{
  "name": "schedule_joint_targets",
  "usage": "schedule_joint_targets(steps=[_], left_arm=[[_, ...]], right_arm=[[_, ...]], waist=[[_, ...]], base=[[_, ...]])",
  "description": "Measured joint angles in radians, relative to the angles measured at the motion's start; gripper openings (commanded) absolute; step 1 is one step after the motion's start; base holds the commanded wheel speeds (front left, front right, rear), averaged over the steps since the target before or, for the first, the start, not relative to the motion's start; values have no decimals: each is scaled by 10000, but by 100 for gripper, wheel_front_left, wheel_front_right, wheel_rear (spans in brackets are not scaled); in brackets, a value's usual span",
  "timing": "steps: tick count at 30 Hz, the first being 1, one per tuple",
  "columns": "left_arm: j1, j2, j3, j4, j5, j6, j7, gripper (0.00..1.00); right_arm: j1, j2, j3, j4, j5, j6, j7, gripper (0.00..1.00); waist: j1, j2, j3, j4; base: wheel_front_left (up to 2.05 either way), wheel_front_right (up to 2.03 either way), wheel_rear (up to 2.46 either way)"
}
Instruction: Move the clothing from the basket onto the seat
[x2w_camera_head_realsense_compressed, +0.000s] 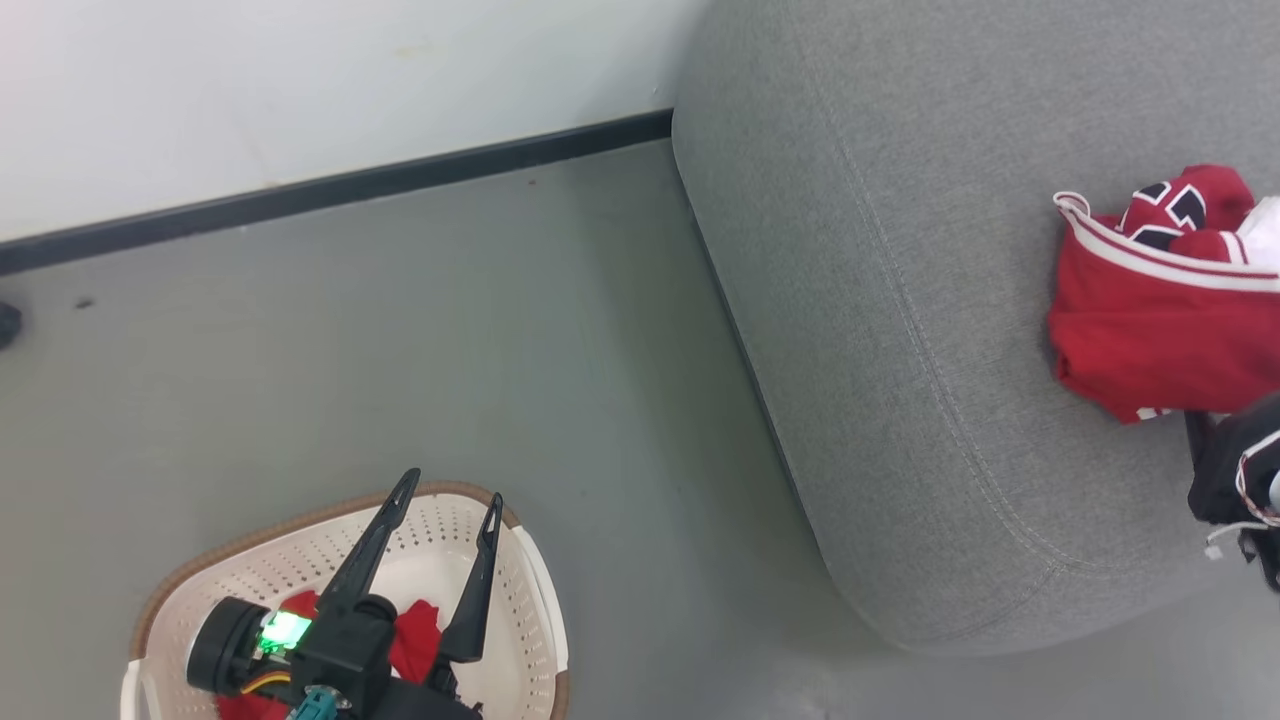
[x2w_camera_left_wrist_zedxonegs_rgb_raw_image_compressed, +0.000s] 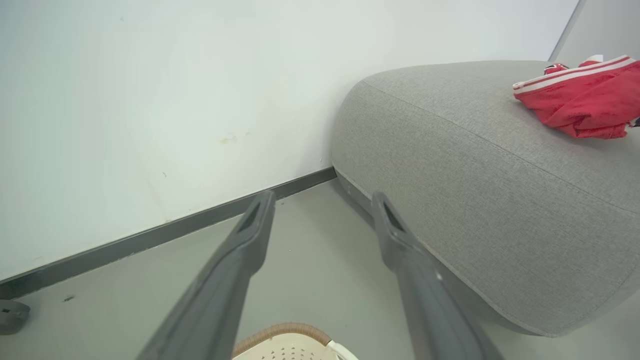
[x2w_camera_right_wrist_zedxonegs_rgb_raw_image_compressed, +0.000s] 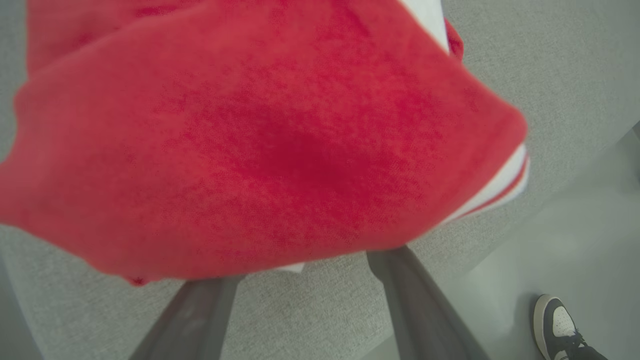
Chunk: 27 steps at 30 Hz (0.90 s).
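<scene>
Fingers (x2w_camera_right_wrist_zedxonegs_rgb_raw_image_compressed: 405, 290) of right end effector (x2w_camera_right_wrist_zedxonegs_rgb_raw_image_compressed: 307, 262) spread wide, tips hidden under the red garment (x2w_camera_right_wrist_zedxonegs_rgb_raw_image_compressed: 280, 150) draped over them. Nothing visibly pinched, so I read it as released, not gripping. Garment lies slumped on the seat (x2w_camera_right_wrist_zedxonegs_rgb_raw_image_compressed: 500, 65), well in from the rounded corner, near one seat edge with floor (x2w_camera_right_wrist_zedxonegs_rgb_raw_image_compressed: 575, 225) beyond. Person's shoe (x2w_camera_right_wrist_zedxonegs_rgb_raw_image_compressed: 560, 320) on the floor off that edge.

Left end effector (x2w_camera_head_realsense_compressed: 453, 485): jaws wide apart, empty, hovering above the basket (x2w_camera_head_realsense_compressed: 520, 600), pointing toward the wall (x2w_camera_head_realsense_compressed: 300, 80). Clothing (x2w_camera_head_realsense_compressed: 415, 630) left in the basket: red bundle at the bottom, under the left wrist, apart from the jaws. Basket stands on the floor, well apart from the seat's rounded corner.

Step, my read: drop-off on the right looks done, next pick falls to the left. Task partway: one heap on the seat, more in the basket.

Next move calls for: right arm backing straight out so the tips don't drag cloth toward the edge; left arm tipping down into the basket and closing on a raised fold, not a flat layer. Risks: catching the basket's perforated side, lifting two tangled pieces.
</scene>
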Motion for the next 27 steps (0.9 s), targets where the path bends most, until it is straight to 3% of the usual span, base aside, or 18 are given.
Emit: schedule_joint_targets(steps=[10,14,22,27], left_arm=[[368,-194,105,176,-261,188,0,100],[473,-251,115,215,-343,192,0,100],[506,-380,102,353,-355,284,0,100],[506,-430,136,382,-384,447,0,100]], right_arm=[[1036,102,428,-10,-77,2,387,100],[1570,420,792,-364,-6,2,337,100],[2678,901,1983,-2585,976,4,-963,100],[3576,510,2832,-4197,1981,4,-1722,100]], waist=[[-1,0,-869,-119],[-1,0,-1184,-234],[-1,1,-1787,-391],[0,1,-2131,-357]], base=[[0,0,0],[0,0,0],[0,0,0],[0,0,0]])
